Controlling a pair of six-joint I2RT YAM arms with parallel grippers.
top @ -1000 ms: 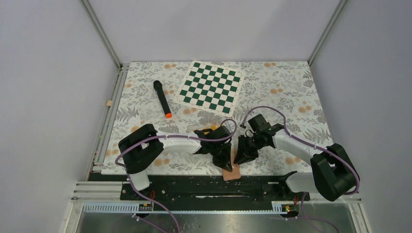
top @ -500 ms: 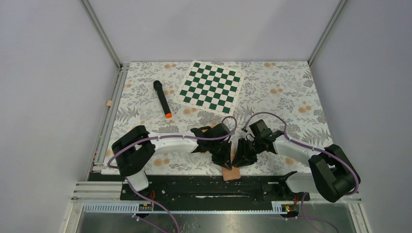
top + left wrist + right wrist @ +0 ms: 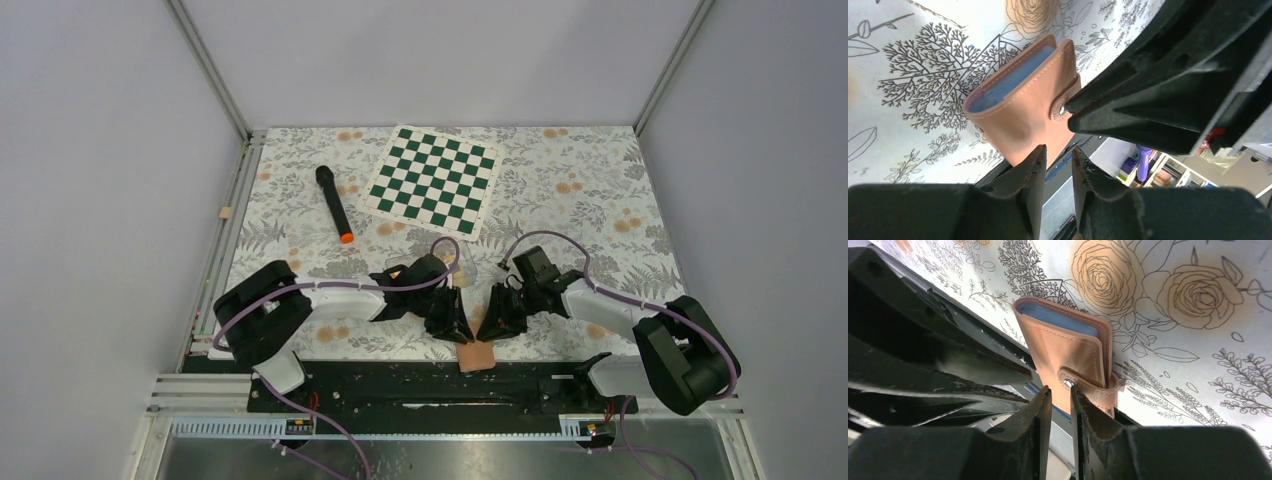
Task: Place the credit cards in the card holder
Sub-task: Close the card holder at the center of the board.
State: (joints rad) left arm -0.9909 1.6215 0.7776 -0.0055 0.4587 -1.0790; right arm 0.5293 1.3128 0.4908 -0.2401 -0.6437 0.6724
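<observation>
The tan-brown card holder (image 3: 478, 356) lies folded at the table's near edge, snap tab fastened. It shows in the left wrist view (image 3: 1023, 105) and the right wrist view (image 3: 1068, 352), with blue pockets at its open edge. My left gripper (image 3: 451, 329) (image 3: 1058, 150) is just left of it, jaws nearly shut with nothing between them. My right gripper (image 3: 493, 324) (image 3: 1060, 389) is just right of it, jaws nearly shut and empty, tips at the snap tab. No credit cards show clearly; the left arm covers part of the spot behind the grippers.
A green-white chessboard (image 3: 432, 180) lies at the back centre. A black microphone with an orange tip (image 3: 334, 204) lies left of it. The black base rail (image 3: 400, 385) runs right below the card holder. Frame posts stand at both back corners.
My left arm has drawn back to the left, but its gripper is still beside the card holder. My right gripper has moved slightly down and left toward the holder.
</observation>
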